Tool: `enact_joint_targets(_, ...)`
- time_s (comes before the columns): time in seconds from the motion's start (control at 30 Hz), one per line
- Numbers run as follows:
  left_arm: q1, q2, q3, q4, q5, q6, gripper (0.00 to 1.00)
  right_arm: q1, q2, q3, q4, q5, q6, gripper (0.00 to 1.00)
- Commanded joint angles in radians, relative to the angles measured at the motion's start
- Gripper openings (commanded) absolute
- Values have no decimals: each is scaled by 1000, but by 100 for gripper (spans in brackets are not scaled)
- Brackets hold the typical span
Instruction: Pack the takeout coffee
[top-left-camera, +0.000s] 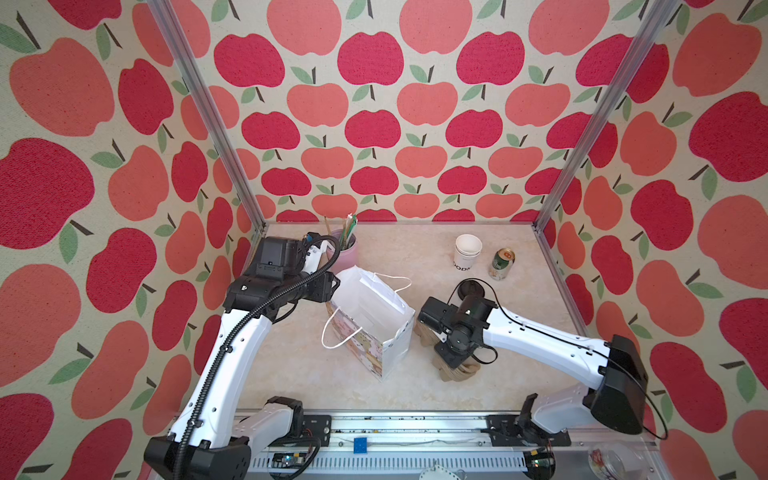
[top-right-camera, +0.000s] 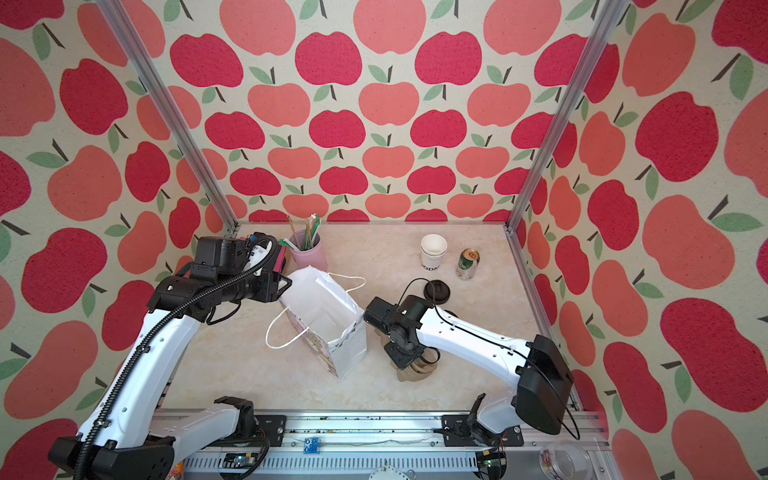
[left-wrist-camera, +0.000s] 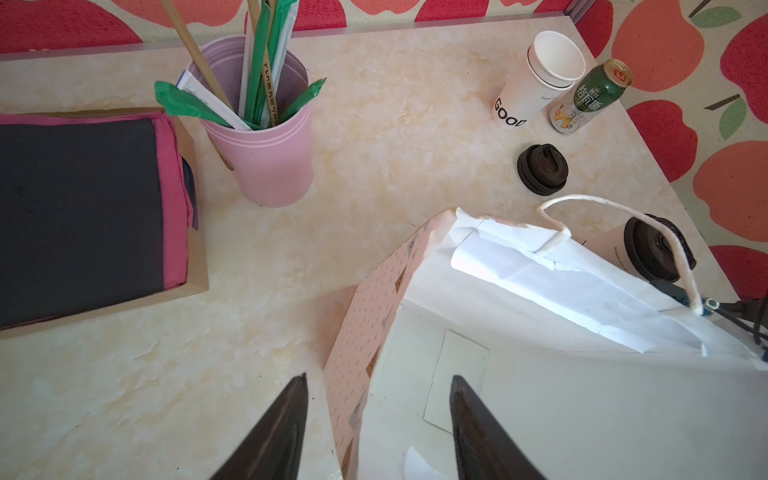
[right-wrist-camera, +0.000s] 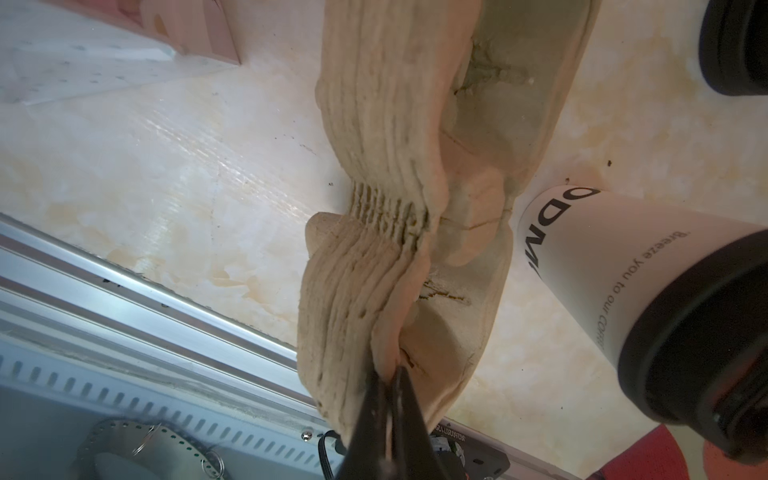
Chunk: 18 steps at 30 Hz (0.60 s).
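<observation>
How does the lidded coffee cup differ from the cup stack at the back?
The takeout coffee wears a black sip lid; the cup stack is open-topped. The takeout coffee is single; the cup stack shows nested rims. The cup stack stands beside the green can; the takeout coffee stands close to the paper bag. Both are white with dark lettering.

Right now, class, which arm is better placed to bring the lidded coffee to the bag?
Probably right: the takeout coffee stands beside the right pincer, though shut on the carrier stack. The left pincer is open, astride the bag wall.
</observation>
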Motion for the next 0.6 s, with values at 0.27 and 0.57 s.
enact_joint_targets(0.27, 12, -20, -21, 24, 13, -20, 57, 34, -26, 103, -90, 186, 7, 4)
enact_joint_targets(0.57, 15, -20, -24, 20, 15, -22, 57, 61, 1, 134, -145, 271, 16, 3)
